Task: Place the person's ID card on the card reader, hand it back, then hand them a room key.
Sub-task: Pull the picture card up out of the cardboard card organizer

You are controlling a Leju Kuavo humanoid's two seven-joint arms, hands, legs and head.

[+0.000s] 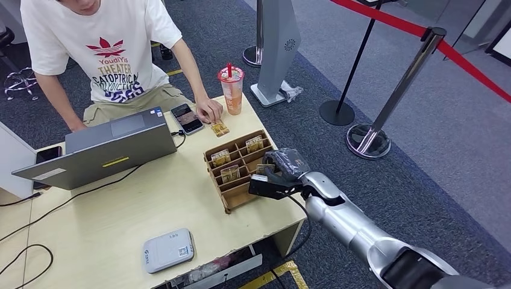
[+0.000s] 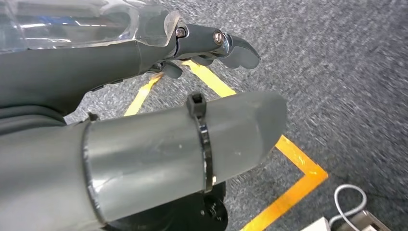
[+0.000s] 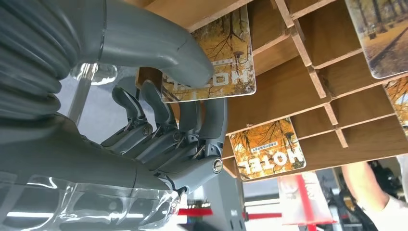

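Looks like a mock hotel front desk set up in some office or demo hall. The light wooden table [image 1: 120,223] carries a brown compartmented wooden card rack [image 1: 236,170] holding printed cards that read "HOTEL" in the right wrist view [image 3: 267,150]. Just left of the rack sits a grey open laptop [image 1: 114,144], and near the table's front edge there's a flat white card reader [image 1: 168,249]. Right of the table stand chrome queue posts [image 1: 395,96] with red belt [image 1: 458,57] on grey carpet [image 1: 422,168], lobby style. Yellow floor tape [image 2: 284,144] marks the carpet. A person in a white printed t-shirt [image 1: 102,48] sits across the table.
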